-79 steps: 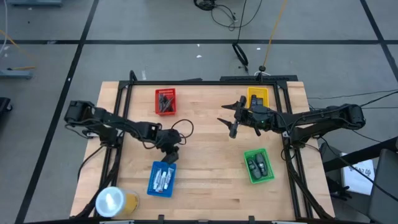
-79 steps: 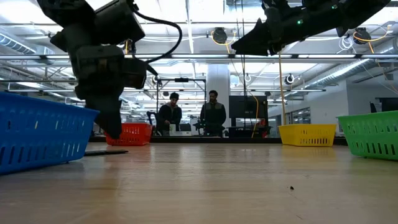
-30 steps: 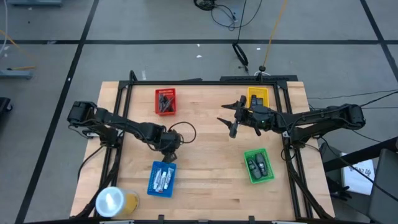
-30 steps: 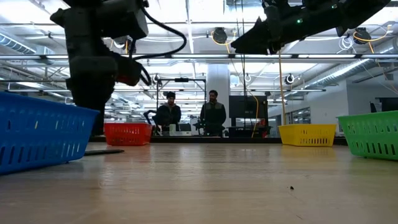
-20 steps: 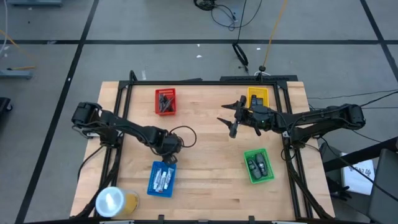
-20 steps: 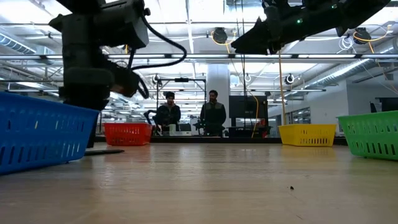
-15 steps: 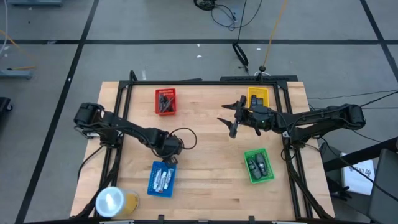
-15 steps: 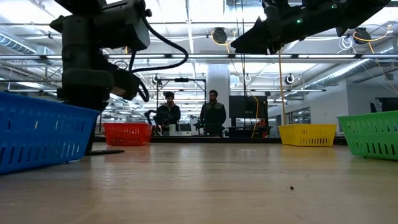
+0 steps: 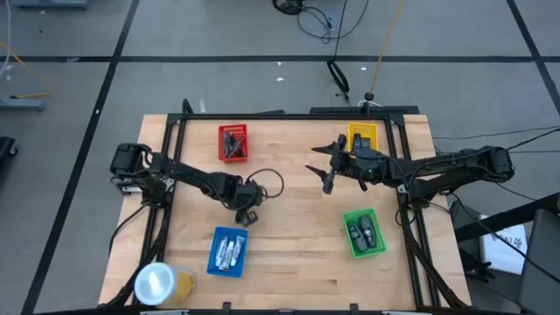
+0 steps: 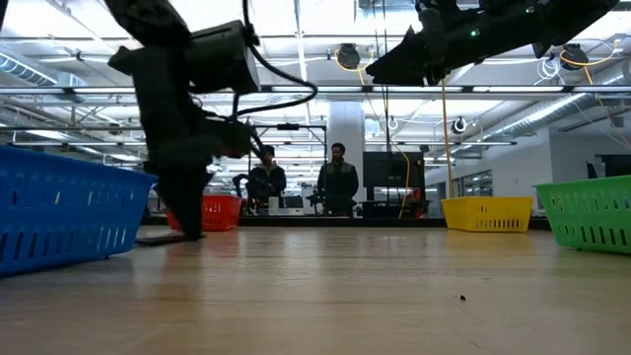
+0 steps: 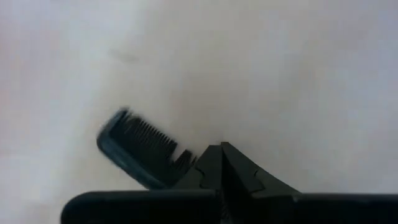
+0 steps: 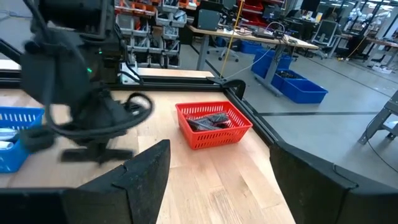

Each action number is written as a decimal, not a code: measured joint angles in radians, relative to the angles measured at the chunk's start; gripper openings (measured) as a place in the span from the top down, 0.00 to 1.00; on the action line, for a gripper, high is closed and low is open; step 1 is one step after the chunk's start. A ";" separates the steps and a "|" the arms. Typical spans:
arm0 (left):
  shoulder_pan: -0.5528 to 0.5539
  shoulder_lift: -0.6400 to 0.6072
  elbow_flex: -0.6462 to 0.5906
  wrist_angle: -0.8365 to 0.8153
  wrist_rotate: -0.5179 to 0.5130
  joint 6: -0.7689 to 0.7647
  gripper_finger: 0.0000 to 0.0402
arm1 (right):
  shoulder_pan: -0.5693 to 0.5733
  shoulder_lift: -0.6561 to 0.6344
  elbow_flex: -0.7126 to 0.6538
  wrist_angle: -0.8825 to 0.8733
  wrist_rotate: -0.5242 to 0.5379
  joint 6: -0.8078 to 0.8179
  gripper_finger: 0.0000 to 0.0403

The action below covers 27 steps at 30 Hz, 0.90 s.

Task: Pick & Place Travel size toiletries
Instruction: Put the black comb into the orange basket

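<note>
Left gripper (image 9: 248, 215) sits low over the wooden plank counter (image 9: 297, 254), just beyond the blue slotted plastic tray (image 9: 227, 253); jaws pressed together, not holding anything. In the left wrist view a dark flat comb (image 11: 142, 149) with fine teeth lies on the counter right beside the closed fingertips (image 11: 219, 163); can't tell if they touch it. White tubes (image 9: 229, 252) lie in the blue tray, dark sticks (image 9: 233, 144) in the red tray (image 9: 233, 129), dark oval pieces (image 9: 362, 233) in the green tray (image 9: 364, 249). Right gripper (image 9: 322, 171) hangs raised left of the yellow tray (image 9: 362, 133), jaws apart, empty.
</note>
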 joint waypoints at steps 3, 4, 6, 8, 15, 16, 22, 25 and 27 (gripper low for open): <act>-0.004 -0.017 0.059 -0.136 -0.157 0.002 1.00 | 0.000 0.000 0.000 -0.004 0.000 -0.001 0.34; -0.012 -0.031 0.084 -0.167 -0.177 0.005 1.00 | 0.000 0.000 0.000 -0.004 0.001 -0.001 0.34; -0.025 -0.055 0.130 -0.224 -0.176 0.000 1.00 | 0.000 0.000 0.000 -0.001 0.001 -0.002 0.34; -0.037 -0.054 0.152 -0.277 -0.166 -0.015 1.00 | 0.000 0.000 0.000 0.002 0.001 -0.001 0.34; -0.069 -0.043 0.094 -0.403 -0.271 -0.192 1.00 | 0.000 0.000 0.000 -0.004 0.000 -0.002 0.34; -0.066 -0.044 0.074 -0.410 -0.296 -0.214 1.00 | 0.000 0.000 0.000 -0.004 0.000 -0.002 0.34; -0.008 -0.037 -0.045 -0.312 -0.266 -0.248 1.00 | 0.000 0.000 0.000 0.004 0.000 -0.011 0.34; 0.023 -0.036 -0.084 -0.236 -0.292 -0.247 1.00 | 0.000 0.000 0.000 0.004 0.000 -0.008 0.34; 0.041 -0.039 -0.100 -0.180 -0.303 -0.203 1.00 | 0.000 0.000 0.000 0.004 0.000 -0.008 0.34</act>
